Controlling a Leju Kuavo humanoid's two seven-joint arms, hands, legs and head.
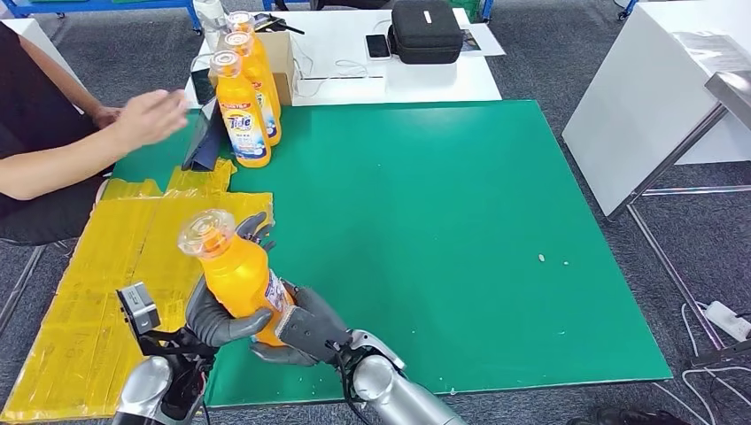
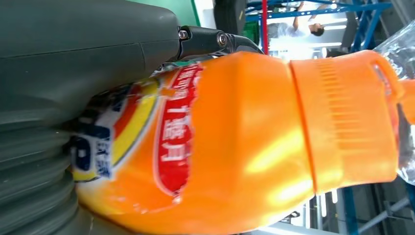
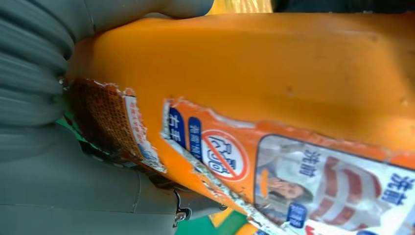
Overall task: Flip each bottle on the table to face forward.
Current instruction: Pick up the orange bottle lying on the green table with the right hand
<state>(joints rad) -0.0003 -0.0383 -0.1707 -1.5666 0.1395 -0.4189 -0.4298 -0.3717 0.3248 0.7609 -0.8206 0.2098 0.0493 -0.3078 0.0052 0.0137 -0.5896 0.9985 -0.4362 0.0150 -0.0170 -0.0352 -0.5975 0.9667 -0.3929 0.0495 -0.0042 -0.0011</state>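
We hold the orange bottle [image 1: 235, 270] over the near left part of the green mat [image 1: 460, 230], left hand [image 1: 212, 314] and right hand [image 1: 305, 332] both clamped round its lower body. To turn it well, we judge one hand should steady while the other rotates. Nearer the person's hand [image 1: 150, 115], three bottles [image 1: 248, 93] stand; the front one reads "Tide".

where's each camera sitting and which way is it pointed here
Head view: high on the robot, looking forward and down at the green table; left hand and right hand grip the orange bottle.
Left wrist view: behind the left hand, facing the bottle's front label.
Right wrist view: behind the right hand, facing its torn back label.
All three share the held bottle.
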